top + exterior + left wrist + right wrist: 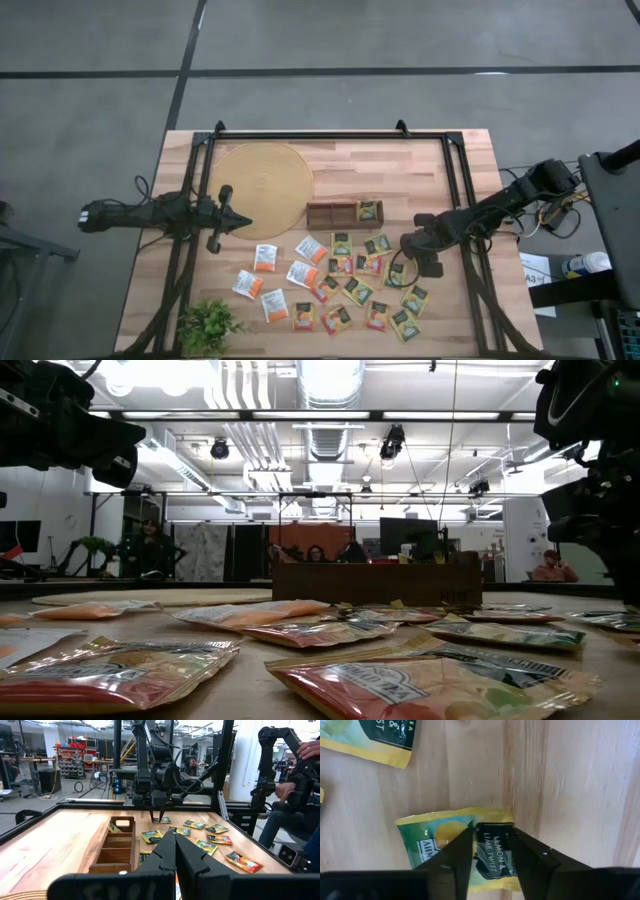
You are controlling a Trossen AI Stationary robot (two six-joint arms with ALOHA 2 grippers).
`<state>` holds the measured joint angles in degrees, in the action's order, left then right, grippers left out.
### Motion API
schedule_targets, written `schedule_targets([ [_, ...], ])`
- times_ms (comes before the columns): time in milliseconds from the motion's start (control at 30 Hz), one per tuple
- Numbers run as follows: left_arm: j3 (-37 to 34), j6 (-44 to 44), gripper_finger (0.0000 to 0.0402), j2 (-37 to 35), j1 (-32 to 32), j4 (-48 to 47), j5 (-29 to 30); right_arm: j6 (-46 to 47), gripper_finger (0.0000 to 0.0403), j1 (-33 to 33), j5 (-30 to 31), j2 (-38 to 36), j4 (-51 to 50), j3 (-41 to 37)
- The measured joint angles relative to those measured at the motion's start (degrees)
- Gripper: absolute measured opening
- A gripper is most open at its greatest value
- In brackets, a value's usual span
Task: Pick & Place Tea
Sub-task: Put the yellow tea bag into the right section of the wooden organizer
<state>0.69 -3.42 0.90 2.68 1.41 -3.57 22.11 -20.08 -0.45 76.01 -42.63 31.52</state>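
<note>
While the right gripper (421, 250) is down over the green sachet (396, 271) at the right of the scattered tea, the left gripper (243, 222) waits closed near the round mat (262, 189).

From the right wrist, its fingers (457, 857) straddle the sachet (455, 845), not yet pinching. Advice: close squarely on the upper edge, then lift toward the tray (343, 214).

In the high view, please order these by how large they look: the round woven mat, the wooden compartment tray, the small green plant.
1. Round woven mat, clearly largest.
2. Wooden compartment tray and small green plant: these look about alike, so I would not rank them.
</note>
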Motion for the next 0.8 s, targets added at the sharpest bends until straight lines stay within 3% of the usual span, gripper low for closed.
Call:
schedule_targets([
  [267,0.00,0.00,0.0000,0.01,0.00,0.00,0.00,0.43,0.0015,-0.02,0.04,-0.27,-0.43,0.10],
  [400,0.00,0.00,0.0000,0.01,-0.02,0.00,0.00,0.76,0.0009,-0.07,2.16,0.02,-3.73,1.79],
  [800,0.00,0.00,0.0000,0.03,-0.04,-0.06,0.02,-0.20,0.0008,0.23,21.70,1.92,-12.19,16.08],
])
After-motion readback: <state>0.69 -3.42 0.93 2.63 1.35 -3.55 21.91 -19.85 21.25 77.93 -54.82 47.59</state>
